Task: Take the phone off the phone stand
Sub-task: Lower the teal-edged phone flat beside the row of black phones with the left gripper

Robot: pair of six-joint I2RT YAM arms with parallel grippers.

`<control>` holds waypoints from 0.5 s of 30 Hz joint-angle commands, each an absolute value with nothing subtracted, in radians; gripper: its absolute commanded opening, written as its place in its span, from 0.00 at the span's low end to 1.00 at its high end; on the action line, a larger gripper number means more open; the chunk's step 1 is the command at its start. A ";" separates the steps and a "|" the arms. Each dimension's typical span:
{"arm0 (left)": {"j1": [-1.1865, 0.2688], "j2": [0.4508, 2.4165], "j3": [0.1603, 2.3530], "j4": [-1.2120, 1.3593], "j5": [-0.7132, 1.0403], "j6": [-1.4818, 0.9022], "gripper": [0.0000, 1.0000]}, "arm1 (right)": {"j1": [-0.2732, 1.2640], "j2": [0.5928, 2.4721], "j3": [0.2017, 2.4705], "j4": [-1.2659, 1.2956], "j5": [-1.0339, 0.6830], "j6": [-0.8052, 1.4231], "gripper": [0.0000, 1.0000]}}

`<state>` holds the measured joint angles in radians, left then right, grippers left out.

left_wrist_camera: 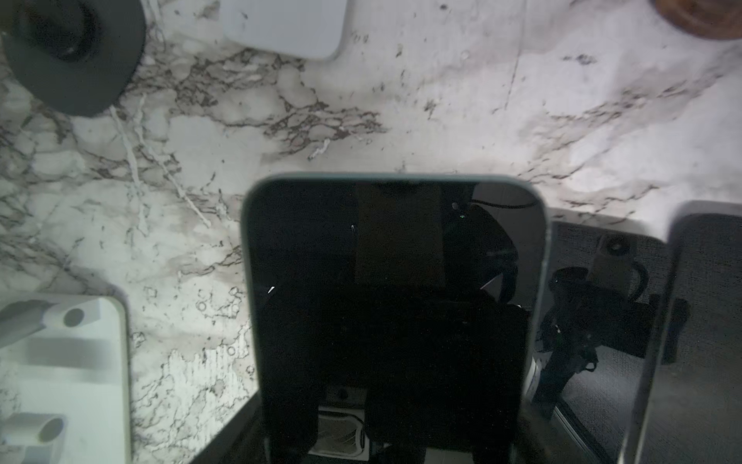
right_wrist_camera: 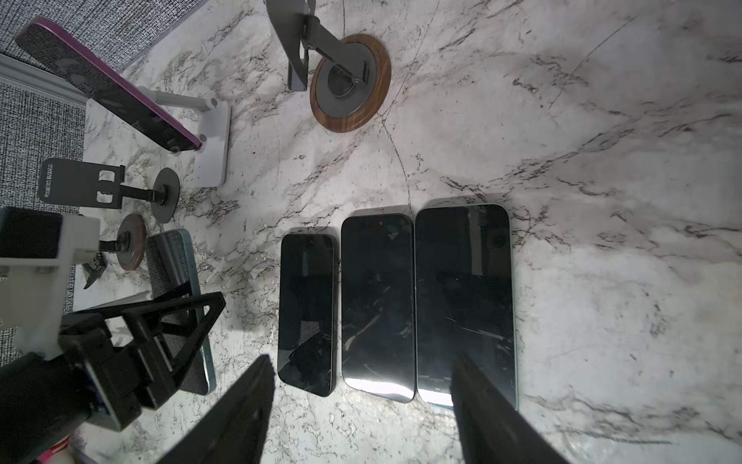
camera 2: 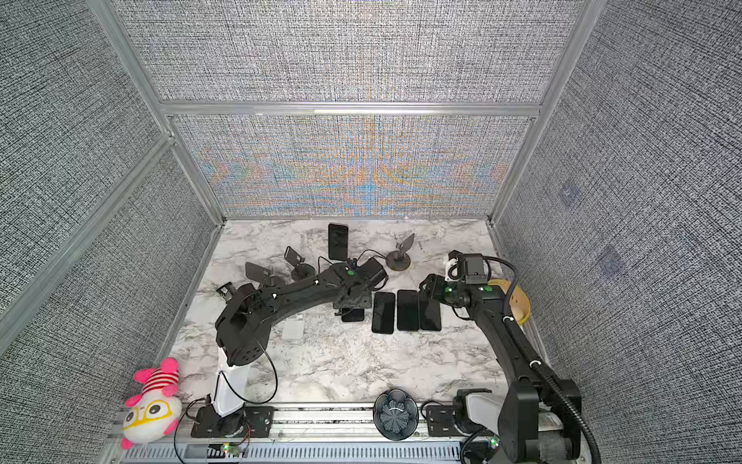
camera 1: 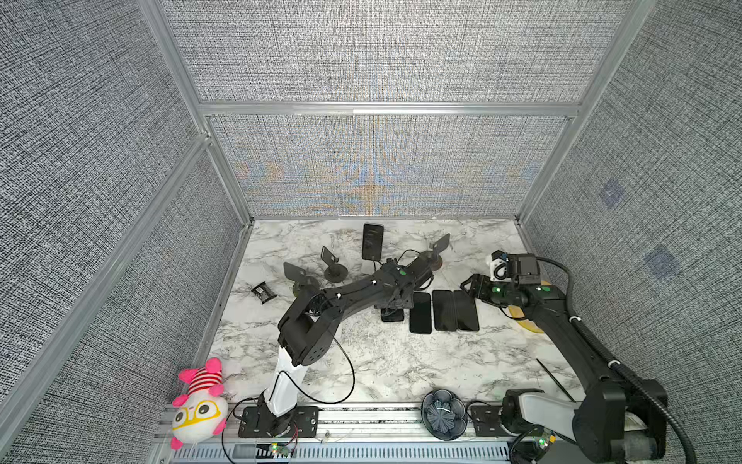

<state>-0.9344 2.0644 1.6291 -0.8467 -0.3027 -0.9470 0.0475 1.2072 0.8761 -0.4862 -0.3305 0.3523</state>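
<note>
Phone (left_wrist_camera: 393, 301), teal-edged, is off any stand, beside three flat phones (right_wrist_camera: 377, 305) on the worktop (right_wrist_camera: 602, 160); left fingers (right_wrist_camera: 213, 302) straddle it, grip unclear. Right fingers (right_wrist_camera: 241, 413) spread, empty. Purple phone (right_wrist_camera: 108, 92) still sits on white stand (right_wrist_camera: 213, 156).

Grey woven panels (camera 1: 381, 52) close in three sides, held by a pale metal frame (camera 1: 385, 108). The back panel shimmers with coloured ripples. The table (camera 1: 401, 361) is white marble veined grey, brightly lit; a slotted metal rail (camera 1: 361, 418) edges its near side.
</note>
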 commanded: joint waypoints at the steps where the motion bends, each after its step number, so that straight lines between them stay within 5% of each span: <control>1: -0.936 2.073 1.623 -0.810 -0.275 -0.955 0.00 | 0.048 1.215 0.877 -0.477 -0.333 0.345 0.70; 15: -0.940 2.123 1.628 -0.755 -0.204 -0.800 0.04 | 0.049 1.220 0.860 -0.464 -0.342 0.345 0.70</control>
<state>-0.9398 2.1201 1.6249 -0.7910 -0.2253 -0.8364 0.0467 1.2190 0.8650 -0.4740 -0.3340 0.3531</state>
